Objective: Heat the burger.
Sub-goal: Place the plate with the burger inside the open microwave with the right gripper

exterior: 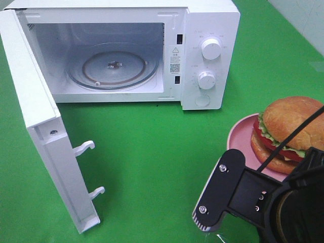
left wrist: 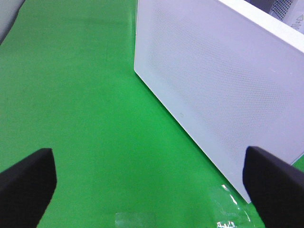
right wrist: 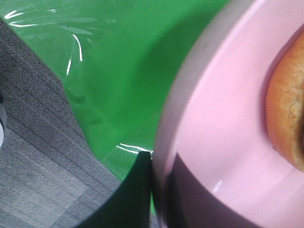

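The burger [exterior: 291, 131], with a golden bun, lettuce and tomato, sits on a pink plate [exterior: 240, 136] at the right of the green table. The right wrist view shows the bun's edge [right wrist: 287, 114] and the plate's rim [right wrist: 190, 95]. My right gripper [right wrist: 159, 190] straddles that rim, one dark finger [right wrist: 135, 194] outside and one over the plate, closed on it. The white microwave [exterior: 202, 30] stands at the back with its door [exterior: 40, 126] swung wide open. My left gripper [left wrist: 152, 190] is open and empty, beside the door's outer face [left wrist: 223, 95].
The glass turntable [exterior: 112, 66] lies bare inside the microwave. My right arm's black wrist [exterior: 243, 197] fills the lower right corner. Green cloth [exterior: 152, 152] lies between plate and microwave. Grey floor [right wrist: 33, 142] shows past the table edge.
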Motion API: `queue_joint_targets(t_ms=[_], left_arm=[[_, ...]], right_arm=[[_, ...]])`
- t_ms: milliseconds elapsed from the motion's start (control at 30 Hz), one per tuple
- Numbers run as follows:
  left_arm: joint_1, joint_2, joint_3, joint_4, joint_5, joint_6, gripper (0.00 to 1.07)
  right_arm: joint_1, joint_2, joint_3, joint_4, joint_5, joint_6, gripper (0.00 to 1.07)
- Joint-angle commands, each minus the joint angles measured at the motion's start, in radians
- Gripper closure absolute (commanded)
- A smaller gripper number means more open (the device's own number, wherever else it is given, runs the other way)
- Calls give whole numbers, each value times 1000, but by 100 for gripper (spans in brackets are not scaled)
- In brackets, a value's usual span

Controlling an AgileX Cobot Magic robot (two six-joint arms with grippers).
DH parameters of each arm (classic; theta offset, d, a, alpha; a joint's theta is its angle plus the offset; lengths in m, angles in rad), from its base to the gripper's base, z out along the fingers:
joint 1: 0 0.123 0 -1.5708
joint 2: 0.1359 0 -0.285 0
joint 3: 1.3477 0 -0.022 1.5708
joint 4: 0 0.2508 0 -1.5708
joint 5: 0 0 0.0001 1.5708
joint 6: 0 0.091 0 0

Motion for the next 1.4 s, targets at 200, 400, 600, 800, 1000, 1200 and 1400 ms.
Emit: queue_joint_targets(t_ms=[200, 400, 600, 800, 1000, 1200, 1400], left_arm=[[-4, -16, 3, -6, -6, 0, 7], [-4, -16, 3, -6, -6, 0, 7], [-4, -16, 3, -6, -6, 0, 7], [-4, -16, 3, -6, -6, 0, 7], [-4, -16, 3, -6, -6, 0, 7], [-4, -16, 3, -6, -6, 0, 7], [-4, -16, 3, -6, -6, 0, 7]], right_arm=[[4, -9, 5, -116, 36, -71, 107], [4, -9, 5, -145, 14, -105, 107], [4, -9, 4, -184, -43, -159, 107], [4, -9, 3, -214, -69, -195, 107], [4, -9, 3, -218, -143, -298, 107], [4, -9, 3, -254, -171, -339, 107], [4, -9, 3, -328, -232, -353, 107]])
